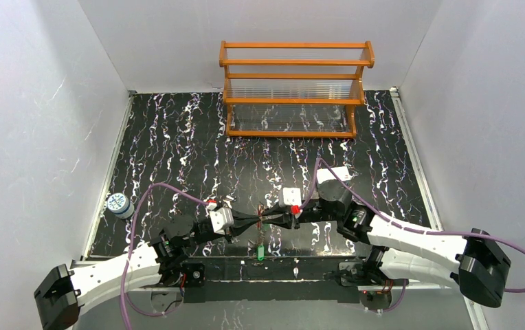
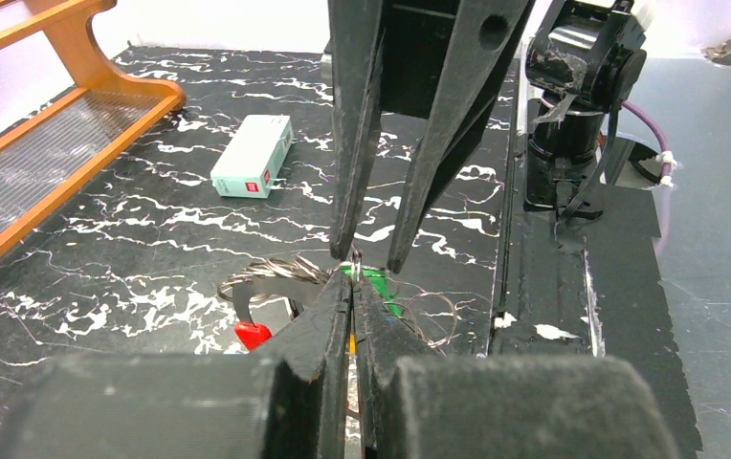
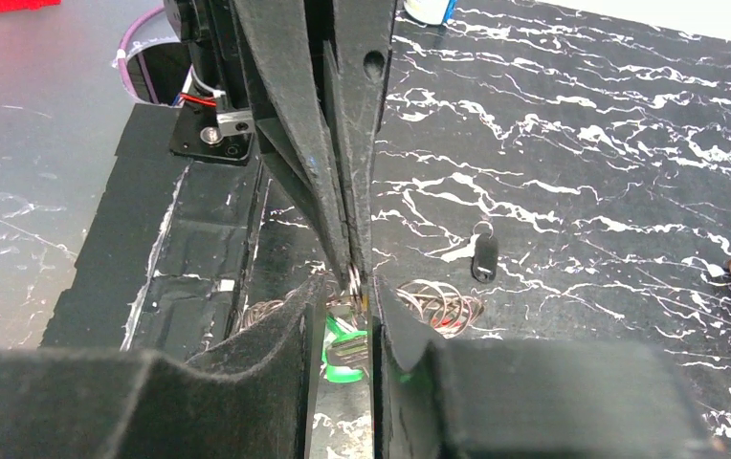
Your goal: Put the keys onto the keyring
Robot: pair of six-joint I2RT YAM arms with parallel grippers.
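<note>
Keys: one green key (image 1: 261, 251) sits just below where both grippers meet tip to tip, close to the table's (image 1: 177, 137) front edge. Left gripper (image 2: 350, 279) is pressed closed, with a small metal ring (image 2: 354, 263) at its tips, probably steadied for threading. Right gripper (image 2: 368, 256) is narrow and brackets that ring; whether it grips is unclear. Keyring (image 2: 280, 271) loops lie beneath. White box (image 2: 254, 169) and rack (image 1: 294, 89) are well apart. Open room lies rearward; it is tight toward the arm bases.

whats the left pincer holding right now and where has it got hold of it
A small metal ring, pinched by its rim between the tips of the shut left pincer. The right pincer stands open around it, not visibly gripping.
</note>
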